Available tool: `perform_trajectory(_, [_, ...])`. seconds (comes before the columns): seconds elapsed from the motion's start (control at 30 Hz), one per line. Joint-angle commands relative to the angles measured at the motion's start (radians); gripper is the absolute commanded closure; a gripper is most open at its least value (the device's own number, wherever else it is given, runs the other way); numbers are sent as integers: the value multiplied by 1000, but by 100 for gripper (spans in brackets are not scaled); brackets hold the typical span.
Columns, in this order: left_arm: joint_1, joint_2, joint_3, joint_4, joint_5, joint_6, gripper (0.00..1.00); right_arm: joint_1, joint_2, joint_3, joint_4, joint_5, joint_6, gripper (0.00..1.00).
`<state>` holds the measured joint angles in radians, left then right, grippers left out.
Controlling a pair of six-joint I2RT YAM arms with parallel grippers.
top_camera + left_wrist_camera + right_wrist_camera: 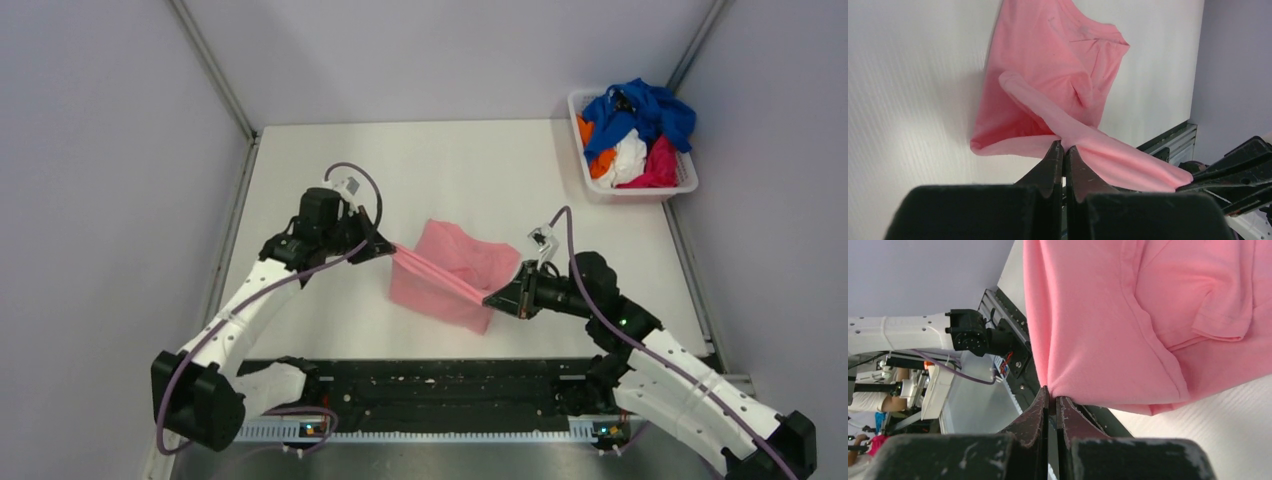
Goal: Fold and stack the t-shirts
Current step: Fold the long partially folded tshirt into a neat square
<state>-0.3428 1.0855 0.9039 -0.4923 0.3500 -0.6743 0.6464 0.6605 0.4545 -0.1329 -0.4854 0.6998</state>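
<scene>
While two robot arms reach toward the middle of the overhead frame, one salmon-pink t-shirt hangs between them over the white table. The left gripper, left of centre, is clamped on one end of a taut band of the cloth. The right gripper, right of centre, is clamped on the other end. The rest of the shirt sags behind that band. Both wrist views show pink fabric pinched at the very fingertips. One white lattice basket, upper right, holds four more shirts: royal blue t-shirt, orange t-shirt, white t-shirt, magenta t-shirt.
</scene>
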Motion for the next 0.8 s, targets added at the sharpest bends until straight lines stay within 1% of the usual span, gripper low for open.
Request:
perform_trajectory(0.0, [3,83,71,124,20,20,100,-10,-64,20,-22,48,21,100])
perform_trajectory(0.13, [2,181,109,158,34,25,100,-33,-77,20,-28,87,17,100])
perform_trajectory(0.37, [4,380,210,165,17,42,100,-158,49,32,30,44,-17,100])
perform_trajectory(0.5, [4,513,313,132,2,50,100,-225,139,34,136,57,-41,100])
perform_trajectory(0.6, [5,598,368,156,-26,51,100,-279,237,36,234,62,-61,100])
perform_trajectory(0.67, [6,661,419,153,-68,47,100,-323,321,37,298,78,-52,100])
perform_trajectory(0.77, [6,764,503,145,-71,47,100,-376,401,40,350,117,-31,100])
